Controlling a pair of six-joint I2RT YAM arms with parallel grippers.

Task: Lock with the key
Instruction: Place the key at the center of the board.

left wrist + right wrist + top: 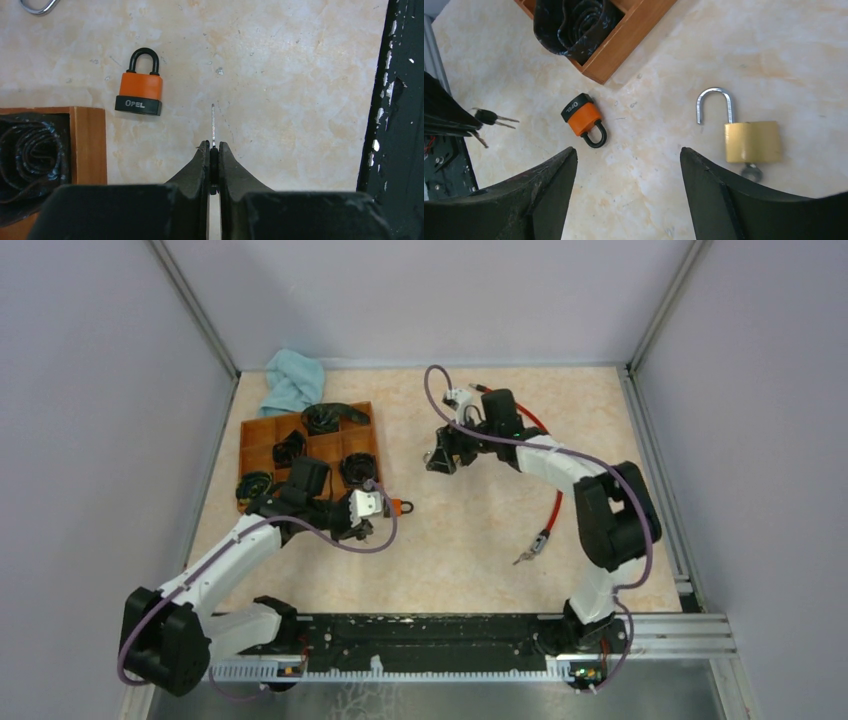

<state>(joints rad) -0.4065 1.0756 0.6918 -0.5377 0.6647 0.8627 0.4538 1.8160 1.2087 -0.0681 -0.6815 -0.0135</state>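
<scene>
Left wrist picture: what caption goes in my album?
Left pincer pinching a key near the orange padlock.

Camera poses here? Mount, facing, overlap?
Top external: above and behind the bases, looking down on the table; left arm and right arm show.
Left wrist: looks along its shut left gripper, key clamped, toward orange padlock.
Right wrist: looks down past open right gripper at brass padlock.
Shared: both wrists see the orange padlock.

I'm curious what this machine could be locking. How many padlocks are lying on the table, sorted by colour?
Orange padlock: 1
Brass padlock: 1
Total: 2
</scene>
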